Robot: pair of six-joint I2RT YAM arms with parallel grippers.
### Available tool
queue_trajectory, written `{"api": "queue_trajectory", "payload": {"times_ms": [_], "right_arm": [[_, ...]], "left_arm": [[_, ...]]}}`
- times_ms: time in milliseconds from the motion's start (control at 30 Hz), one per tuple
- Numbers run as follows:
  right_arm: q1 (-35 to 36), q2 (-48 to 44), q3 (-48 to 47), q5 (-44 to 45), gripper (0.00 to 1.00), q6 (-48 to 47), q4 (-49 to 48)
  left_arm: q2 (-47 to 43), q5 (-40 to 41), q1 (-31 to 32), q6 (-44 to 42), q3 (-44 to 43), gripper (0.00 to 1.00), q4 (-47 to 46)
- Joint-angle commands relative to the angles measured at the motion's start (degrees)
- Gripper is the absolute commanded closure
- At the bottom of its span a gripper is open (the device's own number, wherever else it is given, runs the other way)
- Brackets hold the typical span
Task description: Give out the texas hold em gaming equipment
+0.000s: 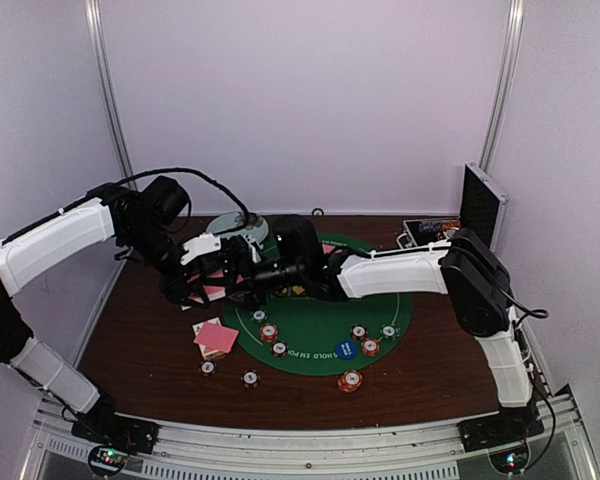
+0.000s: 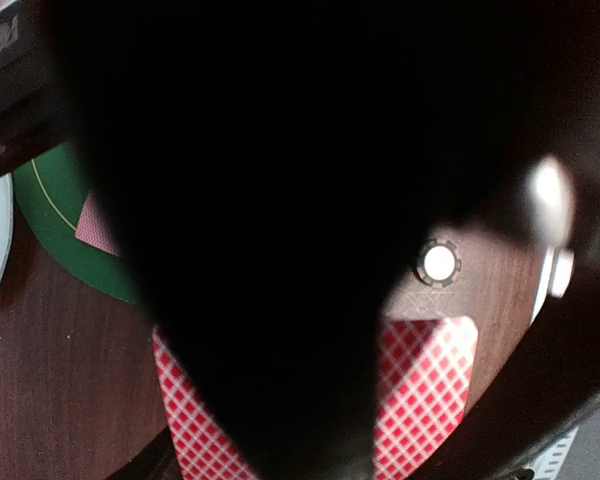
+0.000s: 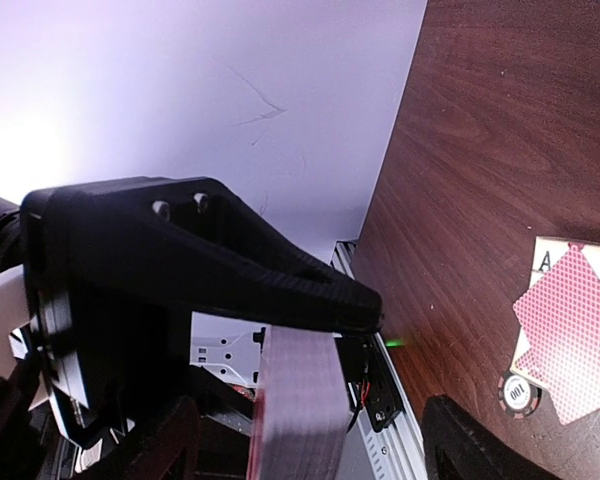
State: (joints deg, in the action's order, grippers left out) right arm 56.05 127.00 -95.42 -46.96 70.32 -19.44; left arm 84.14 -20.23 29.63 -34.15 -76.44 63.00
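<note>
My left gripper [image 1: 208, 272] is shut on a deck of pink-backed playing cards [image 3: 300, 410], held above the table's left part. In the left wrist view the deck's checkered back [image 2: 425, 385] shows low down, and a dark shape hides most of that view. My right gripper [image 3: 315, 442] stands open with one finger [image 3: 160, 440] on each side of the deck's edge, apart from it. On the table lie two pink-backed cards [image 1: 216, 337] and striped poker chips [image 1: 269, 333], and a blue disc button [image 1: 345, 349] lies on the green mat [image 1: 310, 320].
A pale blue-green plate [image 1: 235, 225] sits behind the grippers. The metal case [image 1: 477, 205] stands open at the back right. Loose chips [image 1: 250, 378] lie on the brown table near the front rail. White walls enclose the back and sides.
</note>
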Motion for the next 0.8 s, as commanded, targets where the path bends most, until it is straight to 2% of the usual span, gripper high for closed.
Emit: {"api": "queue_trajectory", "payload": {"times_ms": [0,300,767], "right_arm": [[1.1,2.7,-5.1,-1.0,0.21,0.0,1.7],[0.9,4.6,-6.9,-2.4,0.30,-0.1,4.7],[-2.2,0.0,-2.2,-1.1,0.49,-4.6,13.1]], "left_arm": [[0.2,-0.1,-0.2,-0.6,-0.2,0.93,-1.2],[-0.5,0.1,-0.2,-1.0,-0.1,0.93,-1.2],[-1.1,0.2,-0.2,-1.6,0.1,0.93,-0.8]]}}
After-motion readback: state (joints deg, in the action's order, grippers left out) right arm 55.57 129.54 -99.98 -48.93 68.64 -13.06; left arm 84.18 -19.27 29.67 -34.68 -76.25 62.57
